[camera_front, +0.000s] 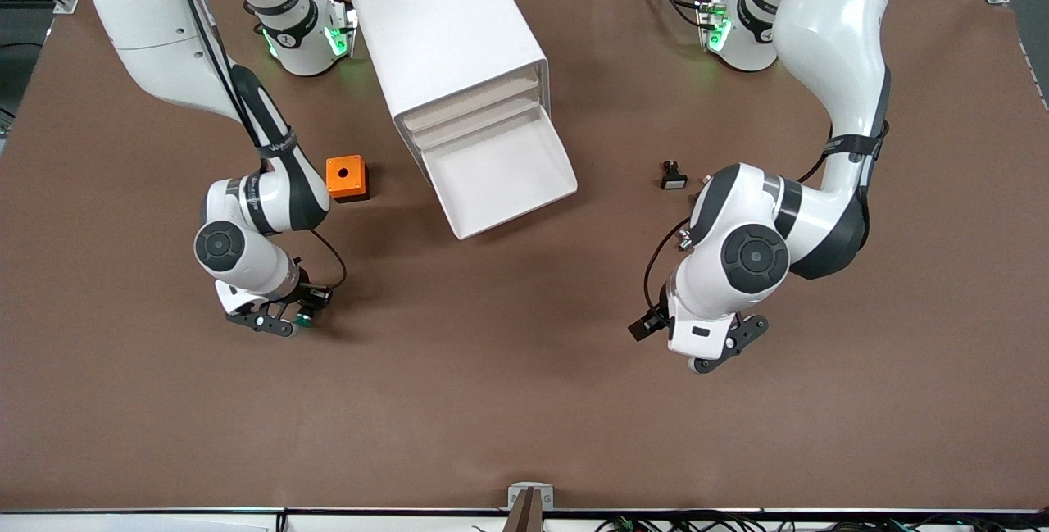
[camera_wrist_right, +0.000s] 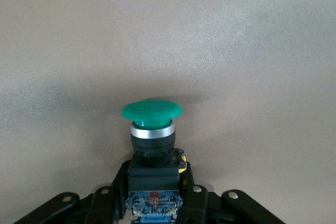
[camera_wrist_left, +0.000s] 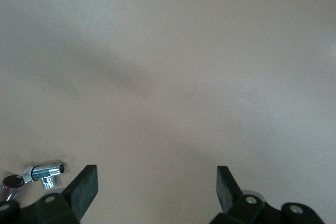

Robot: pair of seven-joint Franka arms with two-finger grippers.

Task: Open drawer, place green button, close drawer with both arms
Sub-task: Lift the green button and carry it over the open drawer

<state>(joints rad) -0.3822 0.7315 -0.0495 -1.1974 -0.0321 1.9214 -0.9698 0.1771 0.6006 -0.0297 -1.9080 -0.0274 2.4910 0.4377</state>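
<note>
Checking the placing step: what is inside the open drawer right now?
The pulled-out drawer shows only its bare white floor. The green button is in the right gripper, over the table. The drawers above stay pushed in, contents hidden.

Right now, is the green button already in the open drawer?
No, the right gripper has its fingers shut on the green button over bare table, and the pulled-out drawer holds nothing.

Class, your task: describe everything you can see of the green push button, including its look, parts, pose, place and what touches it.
The button has a domed, glossy green cap, a silver ring beneath it, a black collar and a black body with blue and red detail at its base. The right gripper is shut on the body, its black fingers clamping both sides, cap pointing away from the wrist. It sits over bare brown table, nearer the front camera than the orange box.
</note>
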